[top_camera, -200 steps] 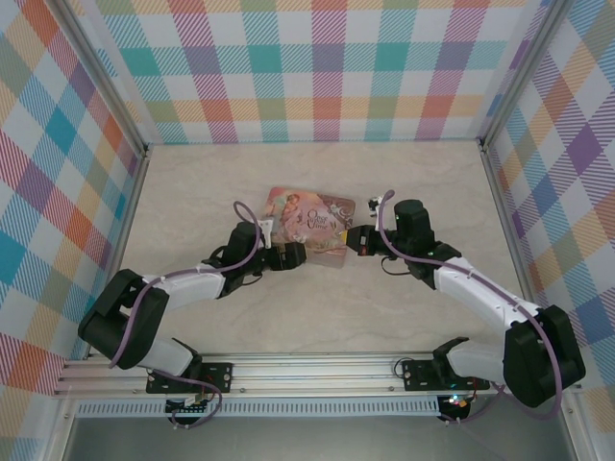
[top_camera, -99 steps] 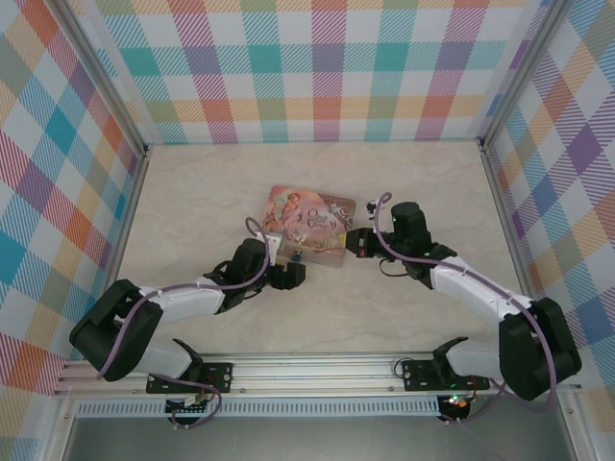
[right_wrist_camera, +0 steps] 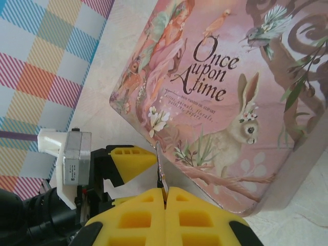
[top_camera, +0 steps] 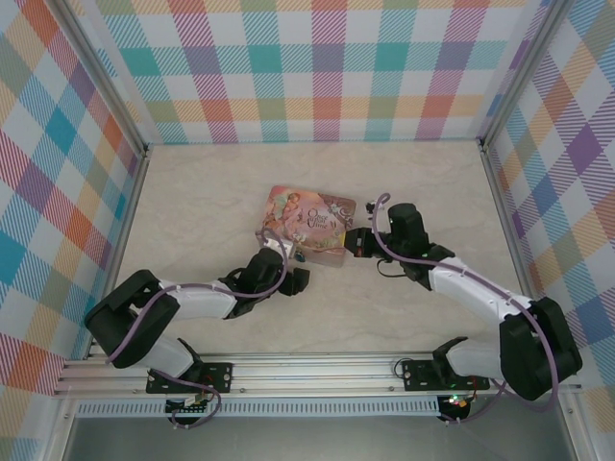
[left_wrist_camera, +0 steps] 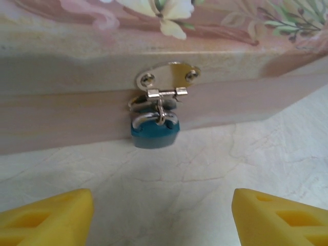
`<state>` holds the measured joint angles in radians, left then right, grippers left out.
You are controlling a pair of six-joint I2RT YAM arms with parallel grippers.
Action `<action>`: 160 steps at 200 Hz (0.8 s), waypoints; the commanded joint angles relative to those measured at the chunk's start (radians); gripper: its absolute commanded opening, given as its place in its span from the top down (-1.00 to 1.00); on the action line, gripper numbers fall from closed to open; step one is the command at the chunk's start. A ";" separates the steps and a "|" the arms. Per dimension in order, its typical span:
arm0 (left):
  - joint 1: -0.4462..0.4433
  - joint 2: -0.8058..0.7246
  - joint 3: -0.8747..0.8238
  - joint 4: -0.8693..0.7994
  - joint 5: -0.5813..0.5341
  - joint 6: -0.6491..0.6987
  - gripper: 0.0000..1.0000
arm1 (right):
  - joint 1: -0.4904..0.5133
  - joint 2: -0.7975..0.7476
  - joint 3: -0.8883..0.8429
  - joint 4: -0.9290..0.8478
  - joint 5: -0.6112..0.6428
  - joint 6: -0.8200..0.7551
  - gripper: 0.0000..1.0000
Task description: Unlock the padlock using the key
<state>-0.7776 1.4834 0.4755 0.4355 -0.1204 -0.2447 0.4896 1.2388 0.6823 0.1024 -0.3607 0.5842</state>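
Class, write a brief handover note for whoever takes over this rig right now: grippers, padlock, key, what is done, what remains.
Left gripper: open, facing the padlock, not touching it.
Right gripper: shut on the key, beside the tin.
Padlock hangs from the tin's hasp, shackle closed.
Done: key in hand.
To do: steady the padlock, insert the key, turn it, free the shackle.

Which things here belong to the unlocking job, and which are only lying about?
Job: small blue padlock with silvery shackle; thin silvery metal key, pinched in the right end effector.
Lying about: pink illustrated rectangular tin, which only carries the padlock.
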 commanded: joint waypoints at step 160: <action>-0.025 0.127 0.054 0.175 -0.158 0.025 -0.17 | 0.005 -0.141 -0.078 -0.021 0.049 0.011 0.93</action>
<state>-0.7898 1.5963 0.5022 0.5793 -0.2638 -0.2375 0.4904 1.1213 0.6186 0.0845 -0.3172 0.5903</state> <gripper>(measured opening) 0.588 0.059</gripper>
